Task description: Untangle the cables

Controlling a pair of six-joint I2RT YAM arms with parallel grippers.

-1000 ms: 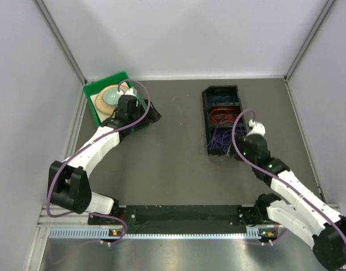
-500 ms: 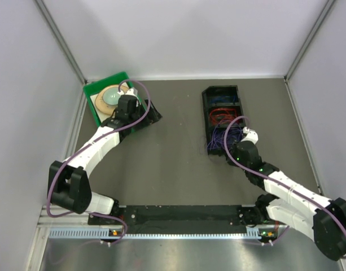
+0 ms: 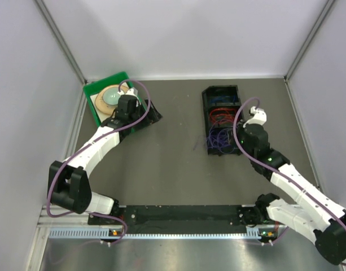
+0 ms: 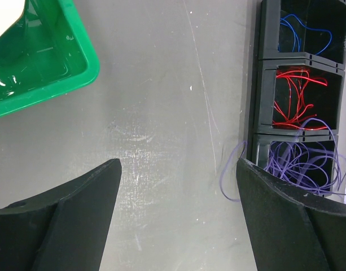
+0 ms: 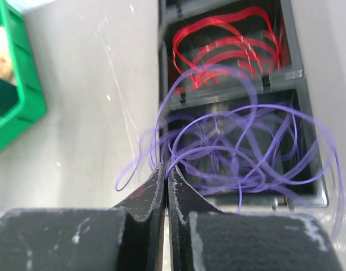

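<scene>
Top view: a black three-compartment box (image 3: 205,121) sits on the grey surface (image 3: 173,169). It holds blue cables (image 3: 224,102) in the far compartment, red cables (image 3: 220,116) in the middle and purple cables (image 3: 220,139) in the near one. The right arm's jaws are at the box's near right corner, over the purple bundle. The left arm's jaws are well to the left of the box, beside a green tray (image 3: 94,88).

Left wrist view: the jaws are spread wide over bare surface left of the box. One purple loop spills over the box's wall, just beside the right-hand finger.

Right wrist view: the jaws are pressed together in front of the box's purple compartment. Purple strands meet their tips; whether one is pinched cannot be told.
</scene>
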